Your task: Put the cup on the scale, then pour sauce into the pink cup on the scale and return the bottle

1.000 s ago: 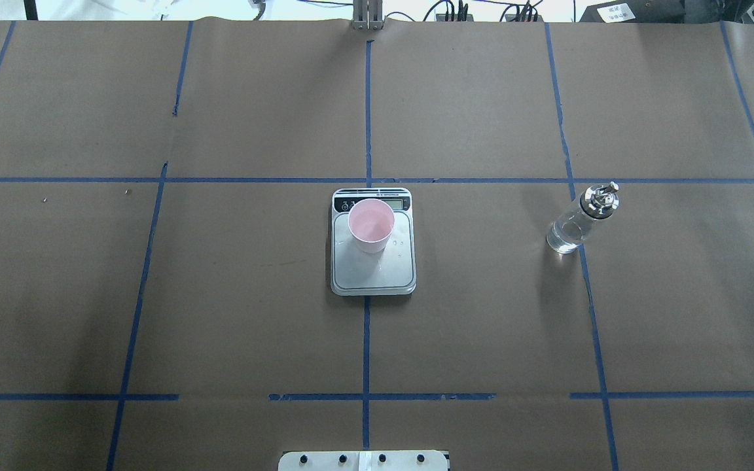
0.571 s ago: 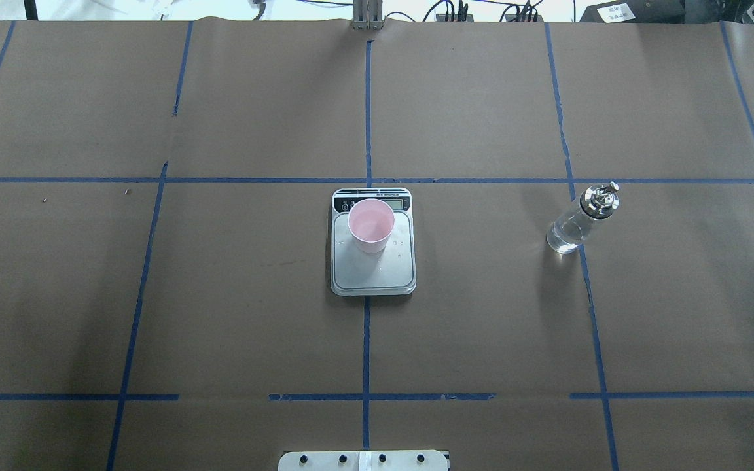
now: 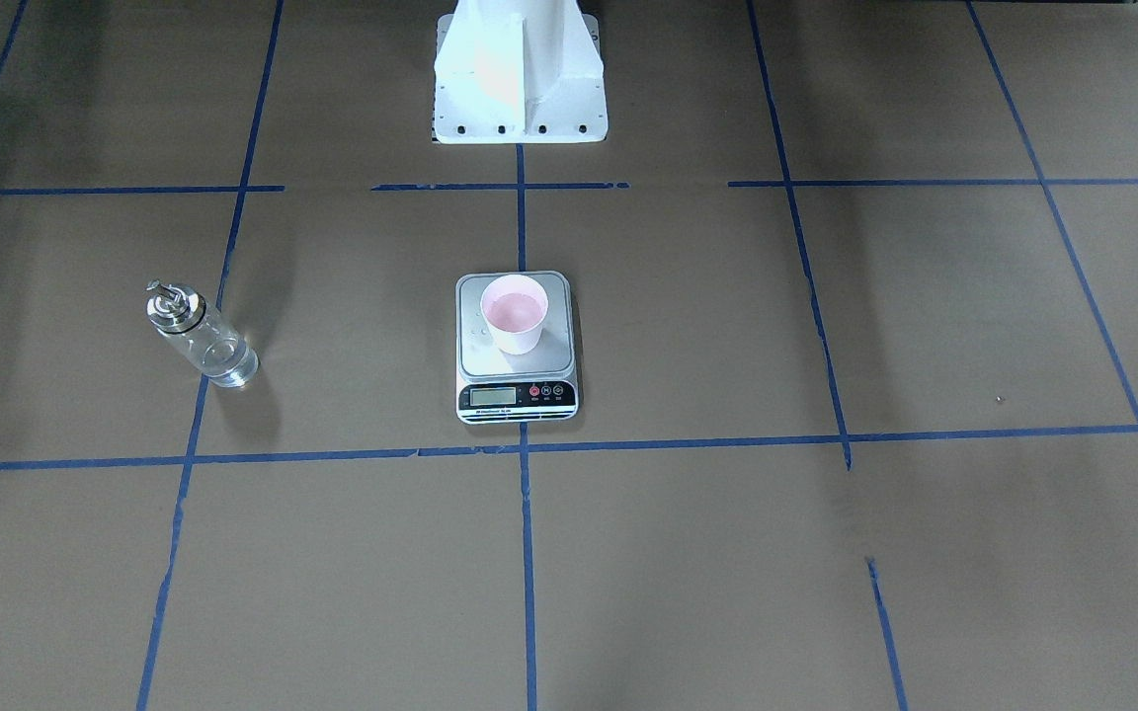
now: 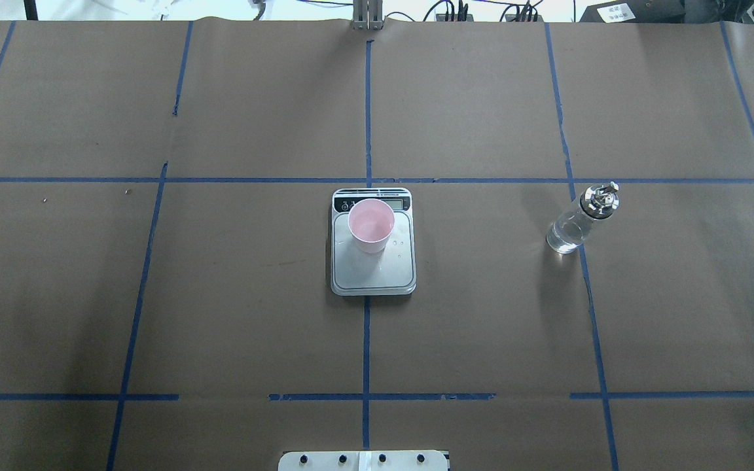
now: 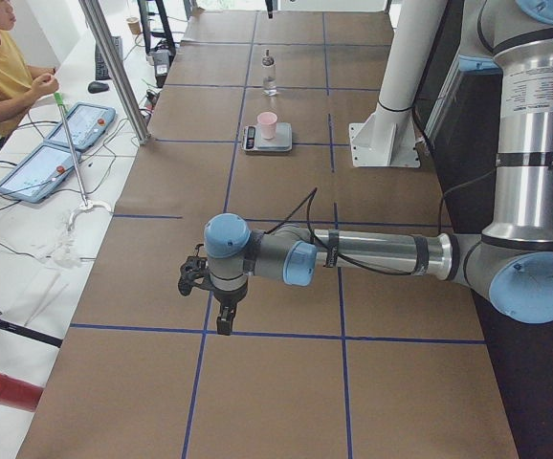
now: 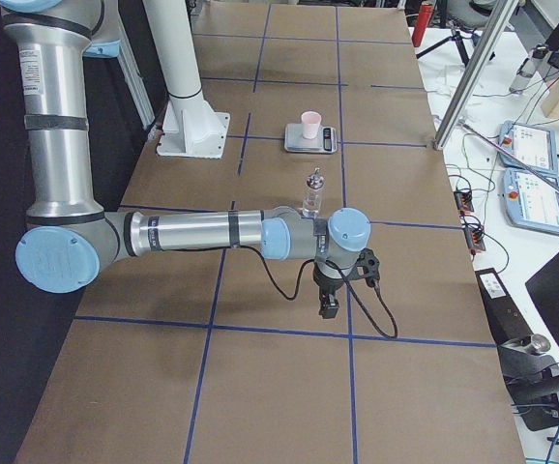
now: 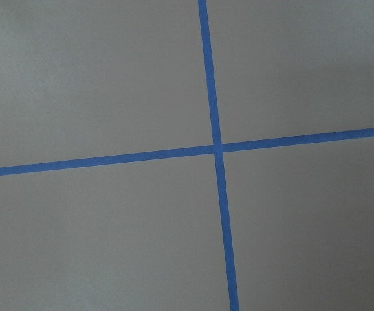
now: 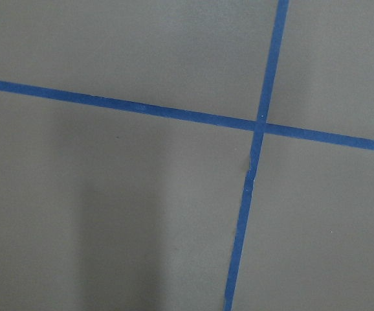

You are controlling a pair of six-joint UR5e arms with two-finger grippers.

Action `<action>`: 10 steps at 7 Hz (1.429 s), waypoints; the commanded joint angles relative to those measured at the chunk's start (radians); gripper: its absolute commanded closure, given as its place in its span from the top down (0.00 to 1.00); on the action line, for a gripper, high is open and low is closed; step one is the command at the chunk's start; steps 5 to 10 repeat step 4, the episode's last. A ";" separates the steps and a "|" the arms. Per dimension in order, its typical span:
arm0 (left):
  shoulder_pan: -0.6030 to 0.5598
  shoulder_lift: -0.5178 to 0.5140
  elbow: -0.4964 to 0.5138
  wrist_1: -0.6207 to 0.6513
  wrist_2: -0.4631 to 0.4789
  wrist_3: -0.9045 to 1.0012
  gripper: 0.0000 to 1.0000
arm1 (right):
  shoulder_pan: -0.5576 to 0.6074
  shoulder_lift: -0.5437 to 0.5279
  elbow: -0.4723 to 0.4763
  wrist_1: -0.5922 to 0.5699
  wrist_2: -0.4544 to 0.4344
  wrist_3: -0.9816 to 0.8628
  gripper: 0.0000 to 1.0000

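Nothing has moved since before: we see the cup (image 4: 371,226) upright on the scale (image 4: 373,271), the bottle (image 4: 576,222) well apart on the desk (image 4: 220,307). Whether the left fingers (image 5: 224,323) and right fingers (image 6: 329,307) are parted, we cannot tell.

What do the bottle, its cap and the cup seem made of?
The bottle looks like clear glass: see-through, bright glints. Its cap looks like polished silver metal, mirror-like highlights. The cup is matte pale pink, probably paper; plastic cannot be ruled out.
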 commanded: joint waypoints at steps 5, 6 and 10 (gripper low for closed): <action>-0.001 -0.004 -0.004 0.039 -0.034 0.109 1.00 | 0.000 -0.006 -0.016 0.123 -0.007 0.127 1.00; -0.001 -0.004 -0.004 0.039 -0.034 0.109 1.00 | 0.000 -0.006 -0.016 0.123 -0.007 0.127 1.00; -0.001 -0.004 -0.004 0.039 -0.034 0.109 1.00 | 0.000 -0.006 -0.016 0.123 -0.007 0.127 1.00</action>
